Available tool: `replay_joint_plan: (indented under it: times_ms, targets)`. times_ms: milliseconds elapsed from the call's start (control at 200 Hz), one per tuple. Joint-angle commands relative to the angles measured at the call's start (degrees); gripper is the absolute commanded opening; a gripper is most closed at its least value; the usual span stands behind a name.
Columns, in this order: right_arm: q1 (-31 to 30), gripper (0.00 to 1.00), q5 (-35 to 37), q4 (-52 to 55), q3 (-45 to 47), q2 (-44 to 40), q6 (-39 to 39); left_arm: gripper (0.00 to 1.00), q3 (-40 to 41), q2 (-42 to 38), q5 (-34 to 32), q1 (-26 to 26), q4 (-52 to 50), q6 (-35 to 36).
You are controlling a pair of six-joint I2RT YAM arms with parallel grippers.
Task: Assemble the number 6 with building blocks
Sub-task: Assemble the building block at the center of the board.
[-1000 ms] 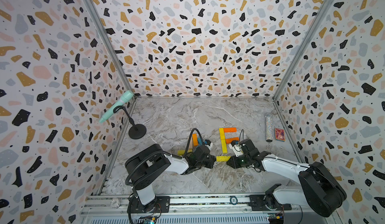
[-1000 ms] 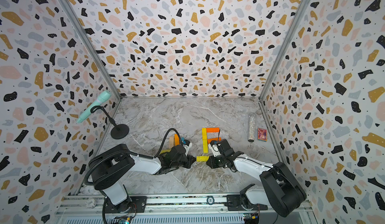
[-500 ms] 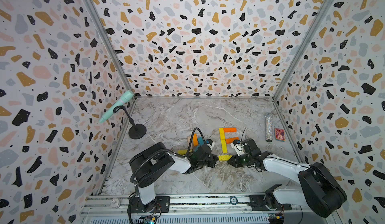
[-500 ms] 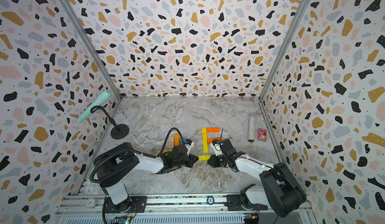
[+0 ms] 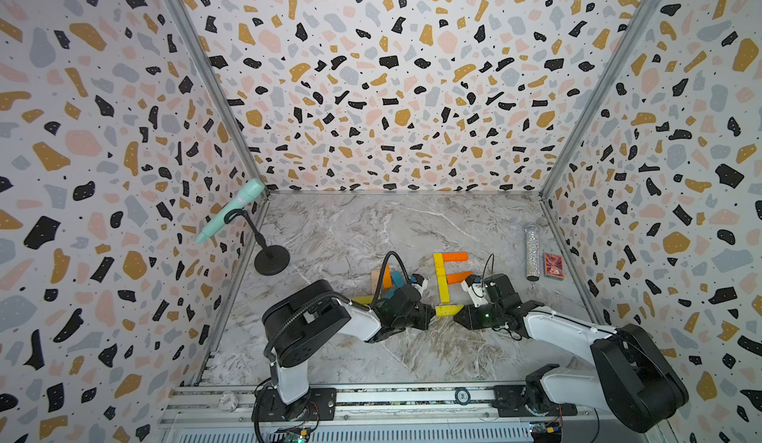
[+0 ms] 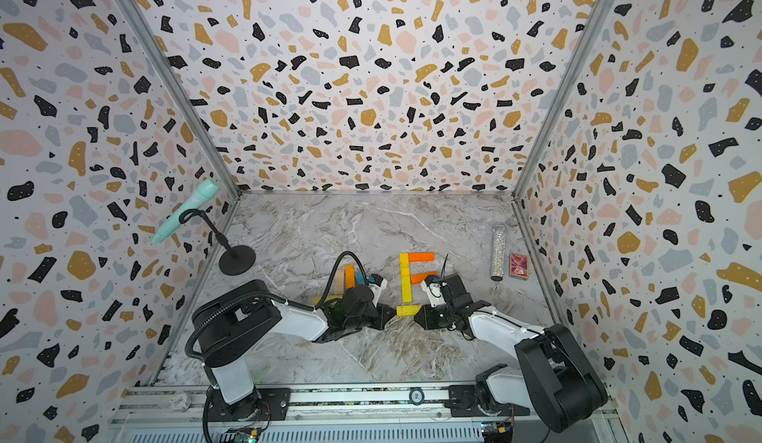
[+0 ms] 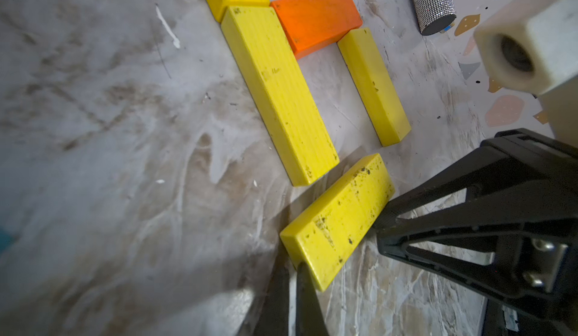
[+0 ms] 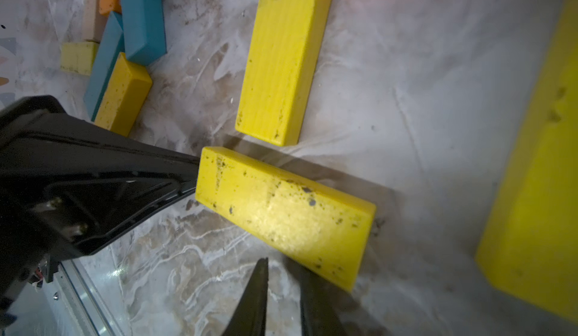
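The number 6 stands as part of a figure: two yellow planks (image 5: pixel 442 280) in a column, with two orange planks (image 5: pixel 455 256) pointing right. Another yellow plank (image 7: pixel 373 84) stands on edge beside the column. A speckled yellow block (image 5: pixel 448 309) lies across below the column, slightly askew. My left gripper (image 7: pixel 295 265) is shut, its tips against that block's left end. My right gripper (image 8: pixel 283 264) sits at the block's right end with a narrow gap and nothing between its fingers. Spare building blocks (image 5: pixel 387 282) in teal, orange, yellow and pale wood lie behind the left gripper.
A mint microphone (image 5: pixel 231 210) leans on a black stand (image 5: pixel 271 259) at the left wall. A glitter tube (image 5: pixel 532 251) and a red card box (image 5: pixel 553 265) lie by the right wall. The arms' rail (image 5: pixel 371 395) runs along the front.
The left arm has swung right, bringing its shut tips against the speckled yellow block. The block has slid slightly right, toward the right gripper, which has moved right about as far.
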State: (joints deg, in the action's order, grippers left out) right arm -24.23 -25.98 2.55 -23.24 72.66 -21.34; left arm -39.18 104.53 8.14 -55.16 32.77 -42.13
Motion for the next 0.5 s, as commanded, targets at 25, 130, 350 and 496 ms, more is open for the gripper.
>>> replay_joint_plan:
  times_ms: [25,130,350,496]
  targets:
    - [0.8,0.21,0.2,1.1,0.7,-1.4,0.9,0.0,-1.3,1.4,0.6,-0.6,1.1,-0.5]
    - [1.0,0.22,0.0,1.2,0.7,-1.6,0.9,0.0,-1.7,2.0,0.7,-0.7,1.2,-0.7]
    - [1.1,0.22,-1.0,0.9,0.2,-1.5,1.0,0.0,-1.6,2.0,0.4,-0.8,1.4,-0.8]
    - [1.1,0.22,-1.5,0.8,0.1,-1.8,1.1,0.0,-1.9,2.9,0.6,-1.0,2.0,-1.2]
